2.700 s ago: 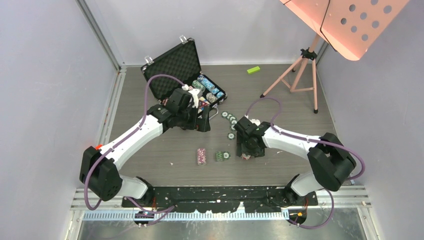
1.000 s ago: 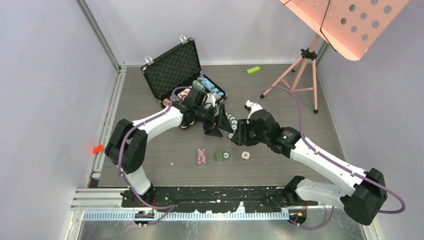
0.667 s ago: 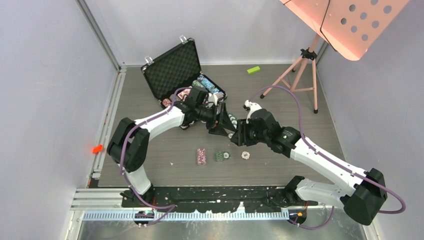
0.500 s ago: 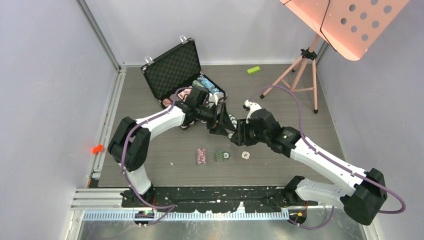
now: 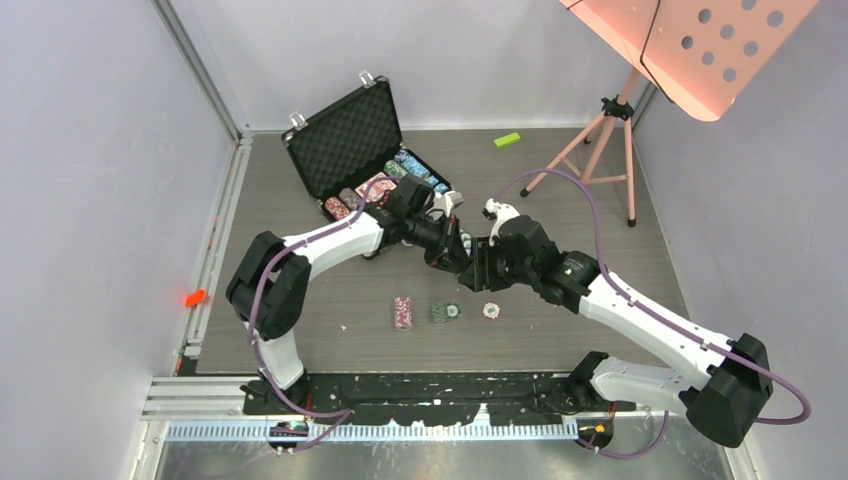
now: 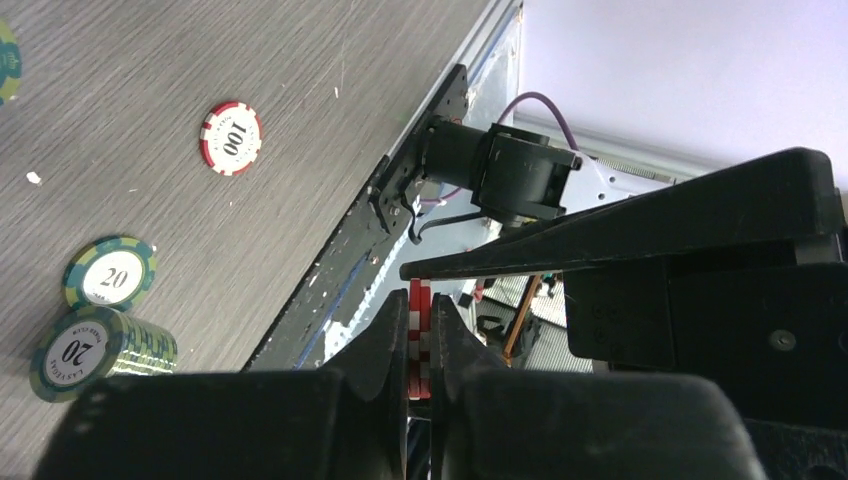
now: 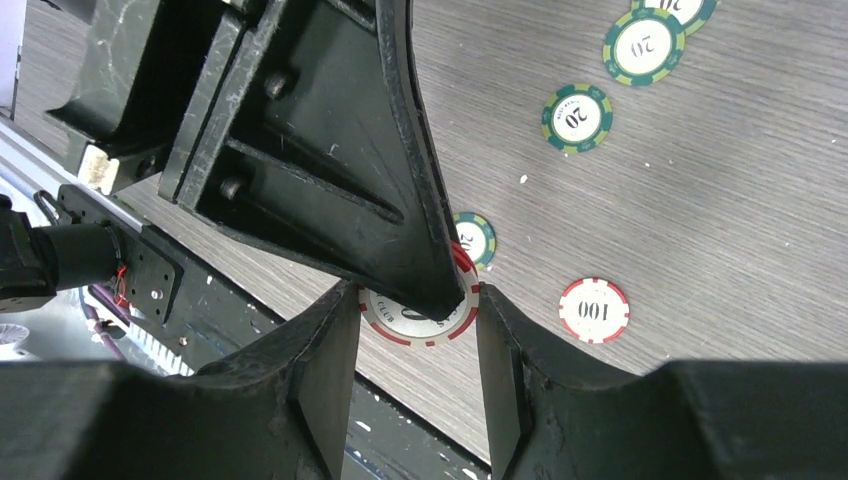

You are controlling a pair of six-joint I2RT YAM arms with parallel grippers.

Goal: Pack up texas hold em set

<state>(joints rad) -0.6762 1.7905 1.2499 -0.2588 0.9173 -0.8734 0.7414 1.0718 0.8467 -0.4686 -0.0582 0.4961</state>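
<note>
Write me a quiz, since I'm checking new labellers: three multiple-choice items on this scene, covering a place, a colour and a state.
1. The loose 100 chip lies: A in a tool; B on the table; C atop a stack.
2. The 20 chips have rims that are mainly: A green; B blue; C black.
3. The left tool is: A wide open; B out of view; C shut on red-and-white chips.
B, it lies flat on bare wood; A, green rims show; C, it pinches them edge-on.
</note>
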